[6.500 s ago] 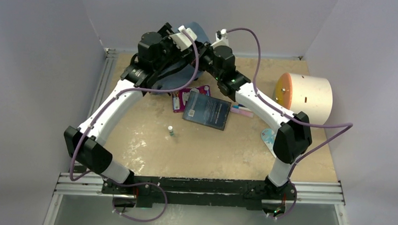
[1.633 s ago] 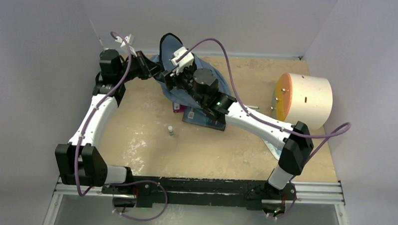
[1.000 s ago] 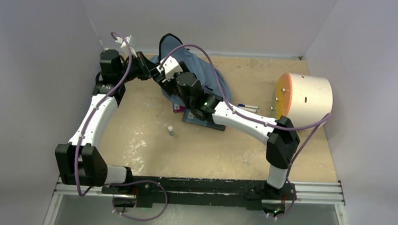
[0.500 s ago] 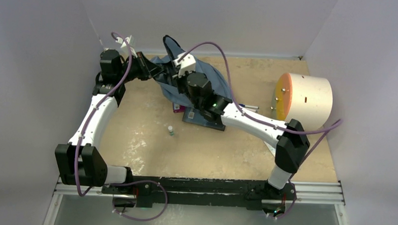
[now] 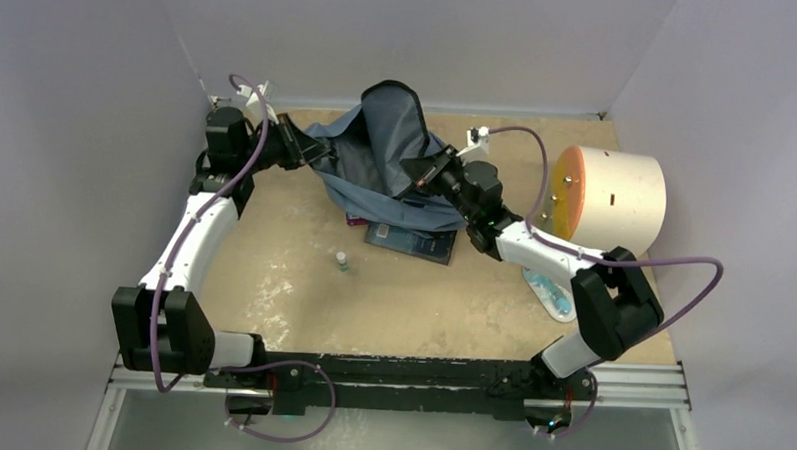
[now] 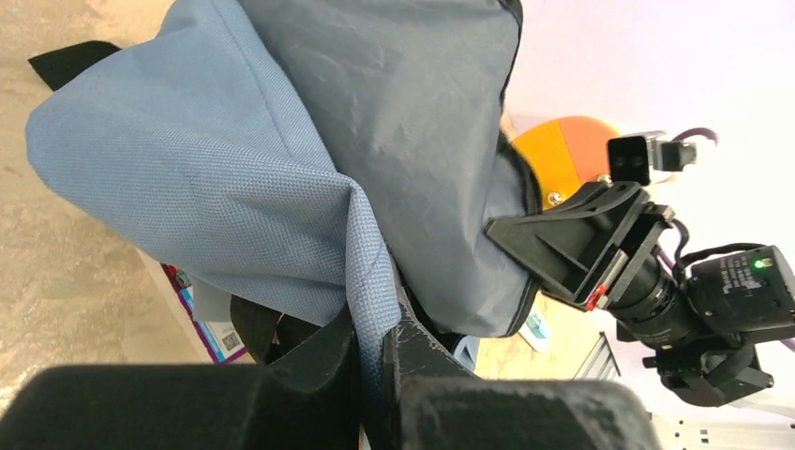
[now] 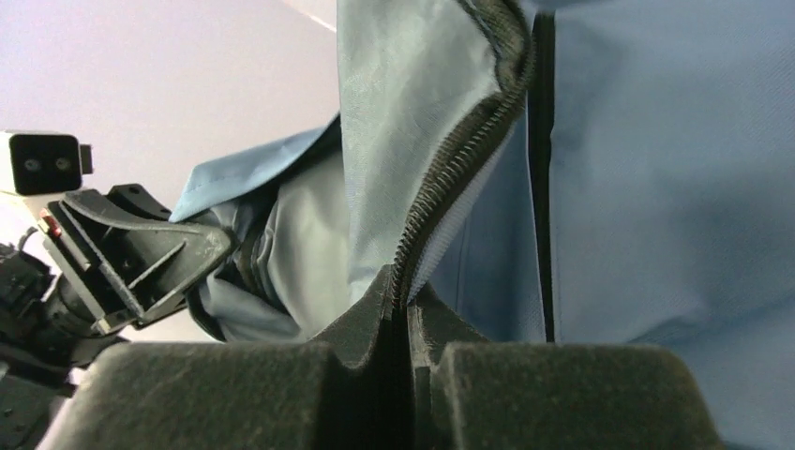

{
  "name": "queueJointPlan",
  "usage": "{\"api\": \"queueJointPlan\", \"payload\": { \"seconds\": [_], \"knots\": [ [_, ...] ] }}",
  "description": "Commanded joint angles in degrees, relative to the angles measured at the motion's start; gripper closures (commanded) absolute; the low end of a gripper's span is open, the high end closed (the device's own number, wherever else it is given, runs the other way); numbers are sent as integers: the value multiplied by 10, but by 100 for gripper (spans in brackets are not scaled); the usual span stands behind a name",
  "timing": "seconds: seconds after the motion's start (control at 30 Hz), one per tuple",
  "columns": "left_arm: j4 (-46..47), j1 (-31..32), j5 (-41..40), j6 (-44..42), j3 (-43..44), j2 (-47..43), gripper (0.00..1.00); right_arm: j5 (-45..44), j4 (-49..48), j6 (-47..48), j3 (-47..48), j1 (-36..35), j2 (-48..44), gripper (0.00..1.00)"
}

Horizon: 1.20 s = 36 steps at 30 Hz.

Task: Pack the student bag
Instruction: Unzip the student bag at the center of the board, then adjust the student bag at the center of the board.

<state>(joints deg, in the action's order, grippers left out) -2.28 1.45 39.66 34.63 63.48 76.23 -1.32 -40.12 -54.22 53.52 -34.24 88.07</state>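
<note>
Currently, student bag (image 5: 377, 154): at worktop (image 5: 303, 272) far edge, held up between grippers;
left gripper (image 6: 373, 323): clamped on bag's fabric fold;
right gripper (image 7: 401, 295): clamped on bag's zipper edge

student bag (image 5: 375, 199): grey-blue weave outside, darker slate lining, black zipper teeth. Cylinder (image 5: 626, 198): cream-white, orange face. Book (image 5: 414, 242): dark navy cover. Card (image 5: 353, 219) beside it: magenta. Worktop (image 5: 392, 305): tan, white scuffs. Cables (image 5: 673, 261): purple. Flat thing (image 5: 552, 288) near cylinder: pale turquoise, maybe speckled; too small to tell.

One student bag (image 5: 382, 144), one cylinder (image 5: 616, 198), one book (image 5: 409, 242) — one bottle (image 5: 342, 261).
</note>
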Motion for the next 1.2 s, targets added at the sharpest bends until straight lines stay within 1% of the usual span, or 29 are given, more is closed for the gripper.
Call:
{"api": "queueJointPlan", "payload": {
  "seconds": [0.0,0.07,0.13,0.23,0.3,0.4,0.5,0.6,0.67,0.73,0.77,0.87,0.93,1.0,1.1,1.17],
  "knots": [
    [27,5,17,-17,-3,-25,100,49,-48,-138,-11,-10,2,94],
    [26,5,16,-18,-7,-27,100,32,-8,-149,-12,-9,5,95],
    [24,5,15,-21,-9,-29,100,3,28,-140,-12,-10,0,95],
    [24,4,4,-25,-15,-33,100,-69,100,-127,-6,-10,-22,95],
    [5,4,-10,-26,-19,-35,100,-104,143,-117,-9,-10,-41,97],
    [6,4,-35,-17,-23,-34,100,-149,178,-103,-25,-10,-60,100],
    [14,3,-55,1,-21,-24,100,-164,187,-75,-23,-9,-61,100],
    [15,0,-67,18,-14,-13,100,-160,239,-43,26,-3,-31,100],
    [36,0,-69,25,-12,-11,100,-153,272,-23,66,-1,-10,100],
    [40,-1,-66,27,-10,-11,100,-150,274,-15,66,-1,-5,100],
    [40,0,-63,25,-10,-10,100,-153,272,-13,60,-2,-8,96],
    [40,0,-53,24,-11,-10,100,-178,277,-3,46,-2,-28,79],
    [41,0,-40,23,-12,-10,100,-206,292,11,47,-1,-49,72],
    [42,0,-31,22,-13,-10,100,-240,316,34,58,-2,-73,65],
    [43,0,-25,22,-17,-15,100,-293,356,70,85,-1,-101,49],
    [46,0,-28,22,-22,-21,100,-300,375,87,99,-2,-115,42]
  ]
}}
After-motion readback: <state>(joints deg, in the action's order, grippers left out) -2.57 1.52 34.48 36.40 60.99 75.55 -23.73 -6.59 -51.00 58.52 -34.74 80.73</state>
